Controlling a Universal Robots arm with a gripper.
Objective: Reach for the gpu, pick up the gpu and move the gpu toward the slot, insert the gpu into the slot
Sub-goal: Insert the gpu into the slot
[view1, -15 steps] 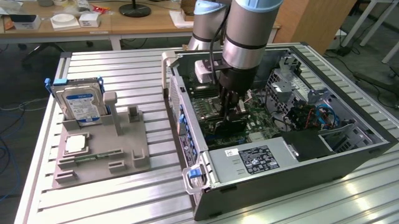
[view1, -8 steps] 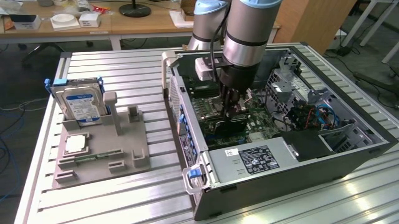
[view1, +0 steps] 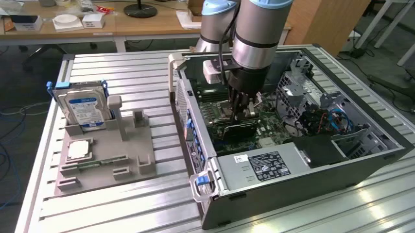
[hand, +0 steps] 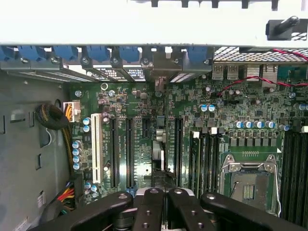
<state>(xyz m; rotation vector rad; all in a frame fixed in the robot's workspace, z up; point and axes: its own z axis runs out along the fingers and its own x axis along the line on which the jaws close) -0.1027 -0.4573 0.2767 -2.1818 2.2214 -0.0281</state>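
Gripper [view1: 243, 115] pinching gpu [view1: 238, 130] inside the open PC case [view1: 363, 165].
Fingers [hand: 153, 208] pressing together on the card's top edge; card standing upright over the motherboard [hand: 202, 115], at a slot [hand: 159, 144].

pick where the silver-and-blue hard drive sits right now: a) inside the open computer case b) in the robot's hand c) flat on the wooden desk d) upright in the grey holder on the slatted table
d, the silver-and-blue hard drive stands upright in the grey holder, outside the open computer case.
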